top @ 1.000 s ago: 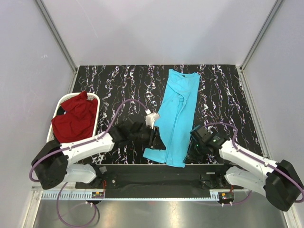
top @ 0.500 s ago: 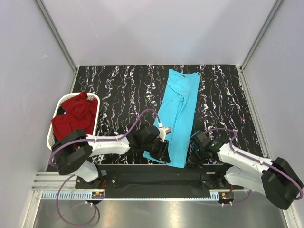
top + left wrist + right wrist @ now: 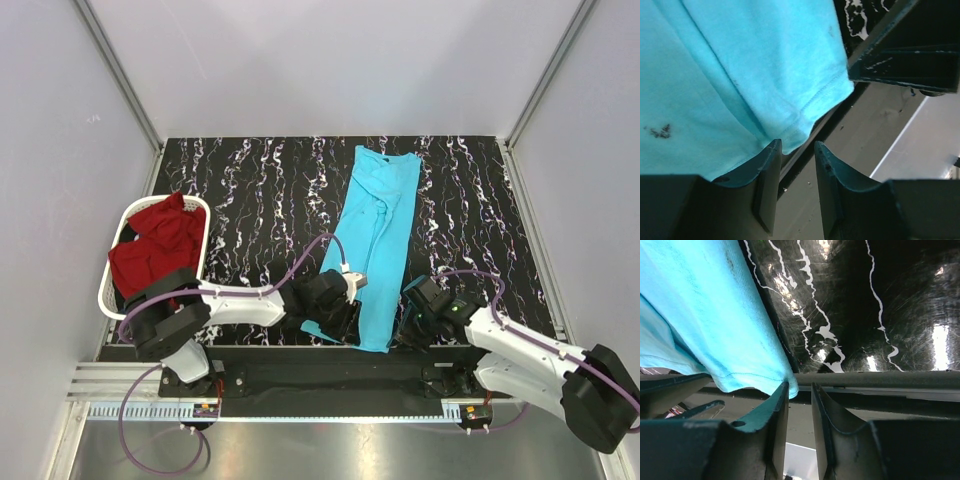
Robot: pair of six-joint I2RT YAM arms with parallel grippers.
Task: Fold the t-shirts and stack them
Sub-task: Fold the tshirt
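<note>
The turquoise-blue t-shirt (image 3: 375,230) lies on the table folded into a long narrow strip, running from the back to the front edge. Its near hem hangs a little over that edge. My left gripper (image 3: 344,323) is at the middle of the hem. In the left wrist view the jaws (image 3: 797,145) stand narrowly apart with nothing between them, the hem (image 3: 805,107) just above the tips. My right gripper (image 3: 408,325) is at the near right corner. Its jaws (image 3: 800,386) are also narrowly apart and empty, with the shirt corner (image 3: 760,370) against the left finger. The dark red t-shirt (image 3: 155,250) lies crumpled in the basket.
The white plastic laundry basket (image 3: 118,225) stands at the left edge of the black marbled table (image 3: 250,180). The table's front edge and a dark rail (image 3: 880,377) run just under both grippers. Grey walls close in the back and sides.
My left arm has swung right and toward the front edge, bringing its gripper to the middle of the shirt's near hem. My right gripper has shifted slightly nearer the front edge.
</note>
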